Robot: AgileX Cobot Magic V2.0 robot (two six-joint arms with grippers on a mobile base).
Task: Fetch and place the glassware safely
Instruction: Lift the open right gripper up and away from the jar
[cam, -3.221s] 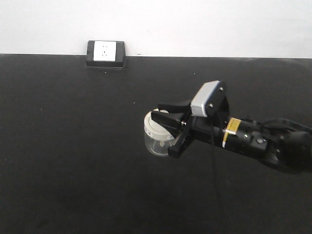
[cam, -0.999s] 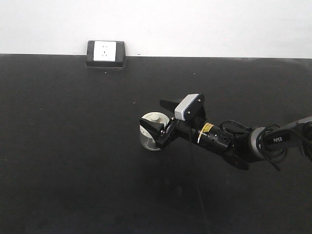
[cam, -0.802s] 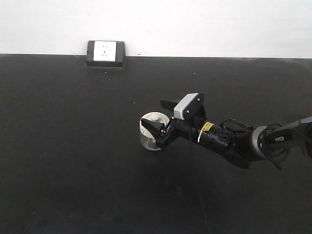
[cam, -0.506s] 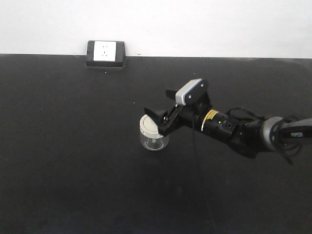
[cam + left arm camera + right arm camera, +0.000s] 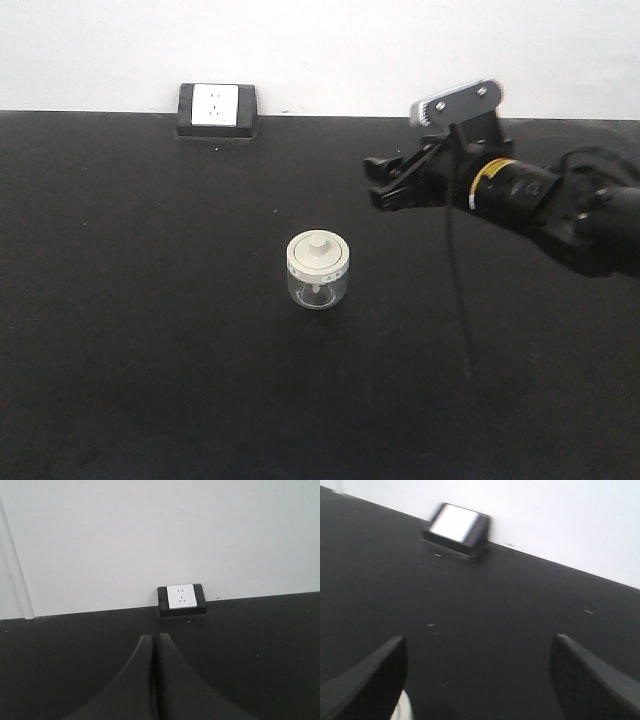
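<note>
While the glass jar (image 5: 317, 272) is standing upright on the black tabletop (image 5: 150, 330) with its cream-white lid (image 5: 317, 255) seated on top, nothing is touching it. It is sitting below and to the left of the right gripper (image 5: 385, 185), well apart from the jaws, as the front view shows. In the right wrist view only a pale sliver of the lid (image 5: 404, 711) is peeking in at the bottom edge, just inside the left-hand finger (image 5: 367, 680) and far short of the other finger (image 5: 592, 680).

That right gripper is hanging above the table with its jaws spread wide and nothing between them; the wrist picture is blurring slightly. A grey camera block (image 5: 455, 102) is riding on top of the arm behind the jaws.

On the left wrist view, the left gripper (image 5: 155, 645) is showing its two dark fingers pressed flat together, clenched on nothing. Straight ahead of those closed jaws, a white wall socket in a black frame (image 5: 181, 599) is sitting where the tabletop is meeting the white wall (image 5: 150, 530).
</note>
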